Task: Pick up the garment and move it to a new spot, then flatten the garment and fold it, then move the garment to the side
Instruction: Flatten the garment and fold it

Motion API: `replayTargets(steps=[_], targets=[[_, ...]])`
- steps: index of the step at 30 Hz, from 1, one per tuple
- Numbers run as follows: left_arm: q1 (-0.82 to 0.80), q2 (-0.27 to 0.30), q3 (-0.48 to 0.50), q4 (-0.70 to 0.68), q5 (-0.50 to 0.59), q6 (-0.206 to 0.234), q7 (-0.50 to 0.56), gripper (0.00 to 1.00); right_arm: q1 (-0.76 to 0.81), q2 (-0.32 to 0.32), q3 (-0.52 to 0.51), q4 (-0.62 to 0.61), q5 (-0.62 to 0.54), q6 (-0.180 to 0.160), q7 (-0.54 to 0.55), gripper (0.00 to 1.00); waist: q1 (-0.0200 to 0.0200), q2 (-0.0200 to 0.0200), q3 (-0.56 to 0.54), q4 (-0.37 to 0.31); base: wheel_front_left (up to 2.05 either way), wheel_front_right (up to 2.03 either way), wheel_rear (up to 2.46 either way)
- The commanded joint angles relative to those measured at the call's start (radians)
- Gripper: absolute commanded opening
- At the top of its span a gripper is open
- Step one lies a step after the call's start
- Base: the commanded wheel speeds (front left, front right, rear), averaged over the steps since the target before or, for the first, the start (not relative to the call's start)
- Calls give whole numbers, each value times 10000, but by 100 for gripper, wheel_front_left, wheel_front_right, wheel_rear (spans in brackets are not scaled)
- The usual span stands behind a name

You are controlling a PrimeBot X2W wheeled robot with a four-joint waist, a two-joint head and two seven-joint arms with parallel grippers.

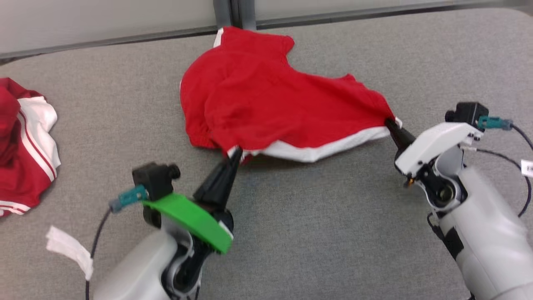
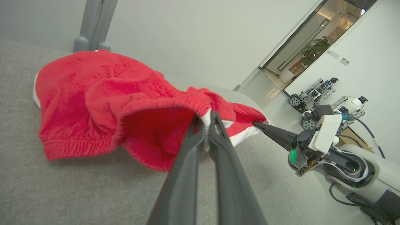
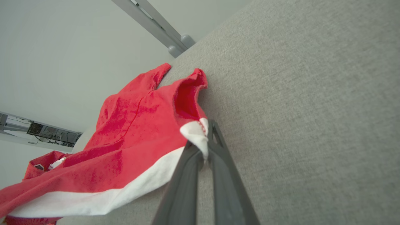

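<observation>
Left fingers (image 1: 222, 177) and right fingers (image 1: 399, 132) are both clenching the white-edged hem of the red garment (image 1: 266, 104), holding it stretched just above the desk (image 1: 316, 233). Rest is lying bunched mid-desk. Flattening seemingly underway; folding, moving aside not yet done.

No legible txt. White tag (image 1: 528, 167), 3 o'clock edge: print too blurred. Red marks on garment (image 3: 131, 131) white hem: unreadable. Lettering on right arm cover (image 2: 325, 132): too small.
</observation>
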Motion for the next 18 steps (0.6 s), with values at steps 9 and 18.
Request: replayTargets(steps=[9, 18], targets=[[3026, 629, -937, -814, 847, 670, -74, 0, 4077, -610, -368, -2296, 818, 6, 371, 0, 1, 0, -1951, 320, 0, 0, 0], [3951, 1408, -1007, -1326, 1224, 939, -79, 0, 7350, 91, -1711, -4965, 643, 7, 1124, 0, 1, 0, -2414, 562, 0, 0, 0]])
